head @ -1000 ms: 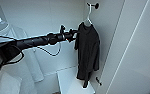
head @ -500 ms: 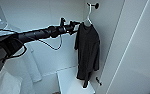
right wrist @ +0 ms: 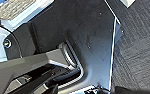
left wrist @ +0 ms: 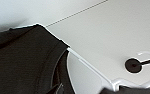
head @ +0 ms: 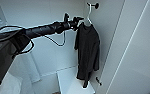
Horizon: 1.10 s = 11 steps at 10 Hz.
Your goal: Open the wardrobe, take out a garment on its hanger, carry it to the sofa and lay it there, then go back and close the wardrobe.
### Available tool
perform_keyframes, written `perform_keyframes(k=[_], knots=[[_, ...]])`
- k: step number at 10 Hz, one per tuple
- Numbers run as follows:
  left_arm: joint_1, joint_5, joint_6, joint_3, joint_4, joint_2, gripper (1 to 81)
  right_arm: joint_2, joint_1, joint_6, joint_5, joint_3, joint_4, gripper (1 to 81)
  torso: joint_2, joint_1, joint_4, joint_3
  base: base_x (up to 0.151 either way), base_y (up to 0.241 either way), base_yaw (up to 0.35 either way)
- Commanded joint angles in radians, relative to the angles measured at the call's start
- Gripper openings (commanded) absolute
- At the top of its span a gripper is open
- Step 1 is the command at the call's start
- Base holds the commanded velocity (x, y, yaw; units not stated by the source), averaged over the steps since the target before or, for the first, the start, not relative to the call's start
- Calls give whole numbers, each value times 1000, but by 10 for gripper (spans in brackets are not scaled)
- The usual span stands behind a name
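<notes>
The wardrobe (head: 48,50) stands open, its white door (head: 138,55) swung to the right. Inside hangs the black garment (head: 87,52) on a pale hanger (head: 90,15), whose hook sits over a black peg (head: 96,5). My left arm reaches in from the left, and my left gripper (head: 77,22) is at the garment's near shoulder, right beside the hanger. In the left wrist view the garment (left wrist: 23,62) is close up, with the hanger's pale arm (left wrist: 91,66) running out of its collar and a round black fitting (left wrist: 133,65) on the white panel.
A white box-like shelf (head: 76,82) sits low in the wardrobe under the garment. Pale fabric (head: 8,85) shows at the lower left. The right wrist view takes in my own dark base and grey carpet (right wrist: 138,50).
My left arm has risen a little and reached further right, bringing the gripper nearer the hanger. The garment still hangs in place.
</notes>
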Motion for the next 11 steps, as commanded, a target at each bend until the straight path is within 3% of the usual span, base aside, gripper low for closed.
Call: perform_keyframes(k=[1, 11], knots=[[-219, -13, -6, -23, 9, 21, 811, 6, 27, -1, -68, -3, 18, 811, 0, 0, 0, 0, 0, 0, 0], [-225, -63, -3, -87, 47, 134, 811, 11, 19, -1, -71, -4, 18, 811, 0, 0, 0, 0, 0, 0, 0]])
